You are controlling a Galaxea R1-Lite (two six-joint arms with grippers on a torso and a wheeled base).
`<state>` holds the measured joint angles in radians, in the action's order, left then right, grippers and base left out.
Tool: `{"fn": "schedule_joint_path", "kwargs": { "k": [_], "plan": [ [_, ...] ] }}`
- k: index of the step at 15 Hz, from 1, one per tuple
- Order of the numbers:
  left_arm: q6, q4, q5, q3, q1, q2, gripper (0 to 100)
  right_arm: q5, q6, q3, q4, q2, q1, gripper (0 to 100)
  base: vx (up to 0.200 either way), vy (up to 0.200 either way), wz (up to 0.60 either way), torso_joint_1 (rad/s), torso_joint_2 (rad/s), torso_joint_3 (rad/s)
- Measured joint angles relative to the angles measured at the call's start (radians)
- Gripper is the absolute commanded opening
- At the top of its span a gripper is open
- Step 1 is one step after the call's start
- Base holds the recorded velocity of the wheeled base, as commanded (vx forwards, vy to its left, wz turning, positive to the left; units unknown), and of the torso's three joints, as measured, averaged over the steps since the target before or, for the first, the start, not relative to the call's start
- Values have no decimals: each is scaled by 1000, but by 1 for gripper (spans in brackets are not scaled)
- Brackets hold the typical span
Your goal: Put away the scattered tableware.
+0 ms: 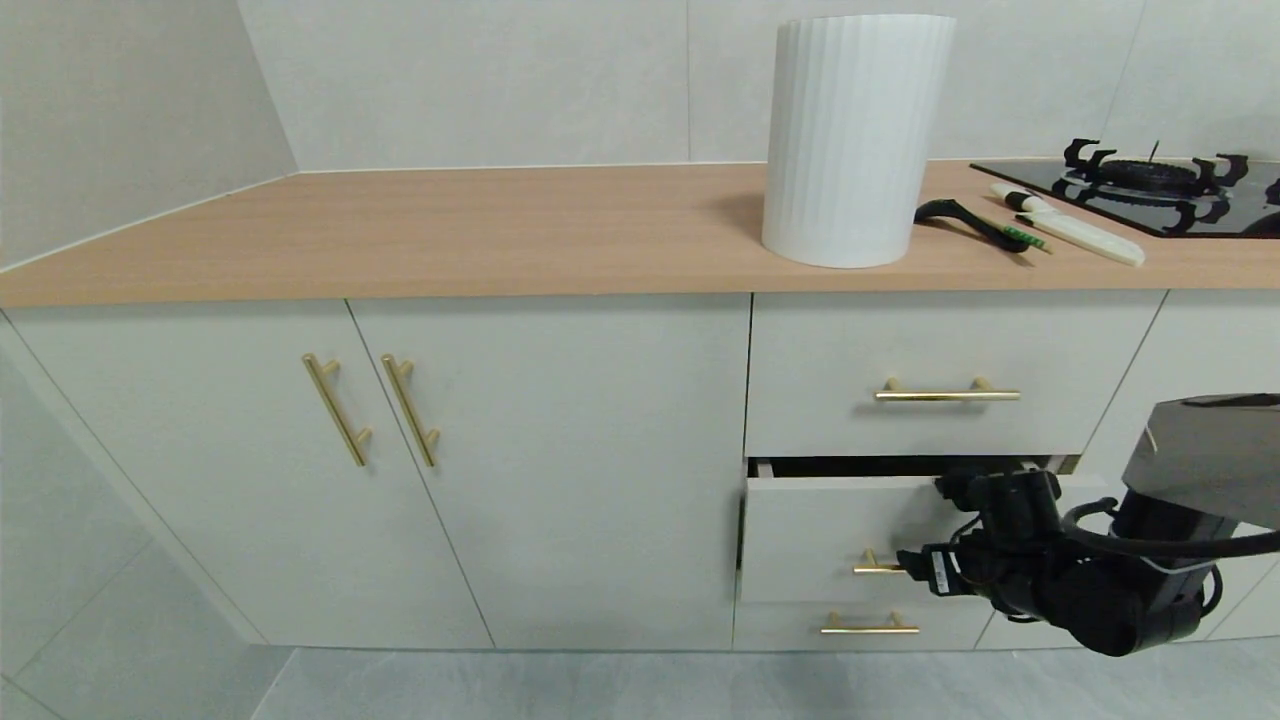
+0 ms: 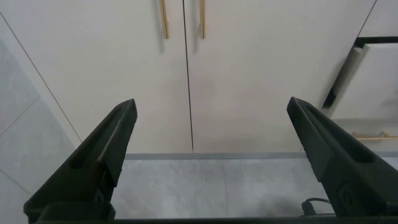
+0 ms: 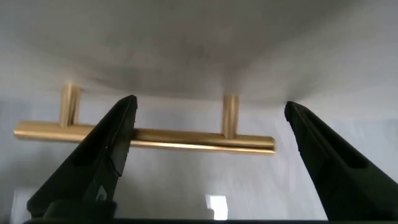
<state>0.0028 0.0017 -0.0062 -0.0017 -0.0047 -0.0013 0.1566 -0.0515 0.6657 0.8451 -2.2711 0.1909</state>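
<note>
Black curved utensil [image 1: 965, 222], thin green-tipped chopsticks [image 1: 1024, 237] and long white knife [image 1: 1078, 234] lying close together, angled alike, on wooden counter [image 1: 450, 225], between tall white ribbed canister [image 1: 850, 140] and black stove [image 1: 1150, 185]. Below them, middle drawer [image 1: 830, 525] standing slightly pulled out. Right claw [image 3: 210, 104] hanging at drawer front, fingers spread wide, gold handle [image 3: 180, 140] just beyond them. Left claw [image 2: 211, 102] gaping wide, holding nothing, facing cabinet doors [image 2: 249, 68] near floor.

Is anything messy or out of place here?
Yes. The middle drawer is partly open, unlike the shut ones around it. A white knife and a black-handled utensil lie loose on the countertop by the white ribbed container.
</note>
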Motion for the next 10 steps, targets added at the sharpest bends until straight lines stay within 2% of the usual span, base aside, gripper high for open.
{"fn": "schedule_joint_path", "kwargs": {
  "k": [2, 4, 7, 10],
  "plan": [
    [0, 0, 0, 0, 0, 0, 100, -6, 1, -4, -179, 103, 9, 100, 0, 0, 0, 0, 0, 0],
    [0, 0, 0, 0, 0, 0, 100, -10, 0, -4, -286, 216, 22, 100, 0, 0, 0, 0, 0, 0],
    [0, 0, 0, 0, 0, 0, 100, -12, -3, -4, -327, 372, 45, 100, 0, 0, 0, 0, 0, 0],
    [0, 0, 0, 0, 0, 0, 100, -10, -13, -1, -281, 445, 52, 100, 0, 0, 0, 0, 0, 0]
  ]
}}
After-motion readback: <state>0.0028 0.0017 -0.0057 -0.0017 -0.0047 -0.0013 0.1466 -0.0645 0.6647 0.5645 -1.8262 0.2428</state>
